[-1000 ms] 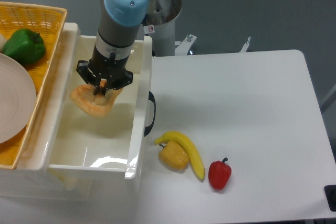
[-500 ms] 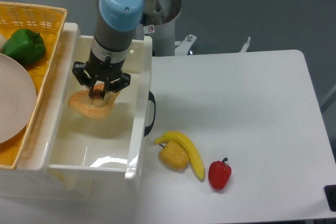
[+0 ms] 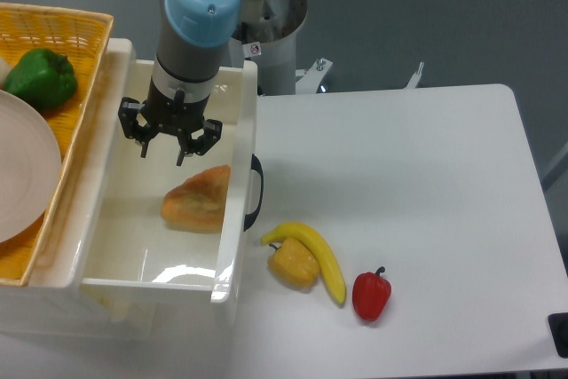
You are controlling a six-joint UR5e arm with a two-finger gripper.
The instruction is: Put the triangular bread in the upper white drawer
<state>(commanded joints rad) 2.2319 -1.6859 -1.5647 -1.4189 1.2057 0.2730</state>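
Note:
The triangular bread (image 3: 197, 201), golden-brown and puffy, lies on the floor of the upper white drawer (image 3: 232, 246), against its right wall near the black handle (image 3: 256, 191). My gripper (image 3: 163, 152) hangs open and empty over the drawer's far half, above and to the left of the bread and apart from it.
A woven yellow basket (image 3: 84, 33) at the left holds a green pepper (image 3: 40, 77) and a white plate (image 3: 22, 175). On the table right of the drawer lie a banana (image 3: 321, 255), a yellow pepper (image 3: 294, 264) and a red pepper (image 3: 371, 295).
The gripper opened and let go of the bread. The bread dropped onto the drawer floor, to the right and nearer the front. The gripper shifted slightly left.

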